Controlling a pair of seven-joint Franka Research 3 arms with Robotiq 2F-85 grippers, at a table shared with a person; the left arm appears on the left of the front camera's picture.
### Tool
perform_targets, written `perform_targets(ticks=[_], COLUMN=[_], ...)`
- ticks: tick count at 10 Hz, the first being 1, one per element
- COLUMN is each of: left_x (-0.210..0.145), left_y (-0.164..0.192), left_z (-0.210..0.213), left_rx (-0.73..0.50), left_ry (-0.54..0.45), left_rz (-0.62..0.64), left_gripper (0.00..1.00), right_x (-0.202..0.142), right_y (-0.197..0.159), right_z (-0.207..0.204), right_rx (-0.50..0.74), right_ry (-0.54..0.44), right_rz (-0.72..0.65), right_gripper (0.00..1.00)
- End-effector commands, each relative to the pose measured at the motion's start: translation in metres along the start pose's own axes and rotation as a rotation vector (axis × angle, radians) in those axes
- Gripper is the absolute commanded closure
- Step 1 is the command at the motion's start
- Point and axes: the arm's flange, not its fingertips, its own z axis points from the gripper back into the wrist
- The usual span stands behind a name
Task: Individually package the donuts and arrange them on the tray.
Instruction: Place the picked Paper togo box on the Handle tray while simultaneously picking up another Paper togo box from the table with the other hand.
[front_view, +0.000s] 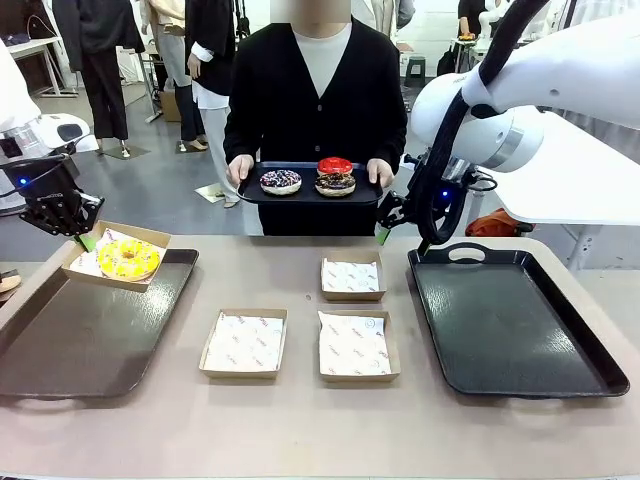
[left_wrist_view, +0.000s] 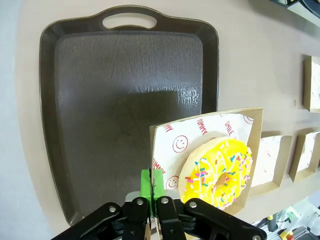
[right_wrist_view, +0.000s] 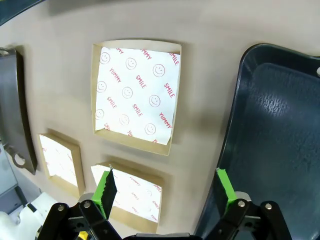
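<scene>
My left gripper (front_view: 85, 238) is shut on the left edge of a paper-lined cardboard box (front_view: 100, 262) that holds the yellow-iced donut (front_view: 128, 258). The box hangs over the right side of the brown tray (front_view: 90, 340). In the left wrist view the fingers (left_wrist_view: 152, 184) pinch the box (left_wrist_view: 200, 132) at its rim, with the donut (left_wrist_view: 220, 172) lying inside. Across the table a person holds a small black tray (front_view: 305, 196) carrying a dark sprinkled donut (front_view: 281, 181) and a red-iced donut (front_view: 334, 166) behind a chocolate one (front_view: 335, 186). My right gripper (front_view: 402, 240) hangs open and holds nothing.
Three empty lined boxes (front_view: 352, 277) (front_view: 244, 343) (front_view: 357, 345) lie mid-table. A black tray (front_view: 510, 320) sits at the right. The right wrist view looks down on all three boxes beside that tray (right_wrist_view: 280, 140).
</scene>
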Motion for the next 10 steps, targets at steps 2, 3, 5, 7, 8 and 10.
perform_targets(ticks=[2,3,5,7,8,10], left_x=[0.000,0.003,0.008,0.013,0.017,0.022], left_y=[0.000,-0.001,0.004,0.010,0.011,0.010], left_z=[0.000,-0.002,-0.009,-0.016,-0.020,-0.024], left_rx=[0.000,0.007,0.002,0.010,0.006,0.006], left_ry=[0.000,0.000,0.005,0.004,0.003,0.003], left_rz=[0.000,-0.013,-0.012,-0.008,-0.014,-0.021], left_gripper=[0.99,0.99,0.99,0.99,0.99,0.99], right_x=[0.001,0.005,0.019,0.033,0.037,0.043], right_y=[0.008,0.016,0.029,0.041,0.045,0.050], right_z=[-0.001,-0.002,-0.009,-0.021,-0.027,-0.040], right_rx=[-0.060,-0.095,-0.151,-0.195,-0.210,-0.220], right_ry=[-0.018,-0.033,-0.027,-0.015,-0.011,-0.004], right_rz=[-0.030,-0.053,-0.102,-0.135,-0.149,-0.183], right_gripper=[0.00,0.00,0.00,0.00,0.00,0.00])
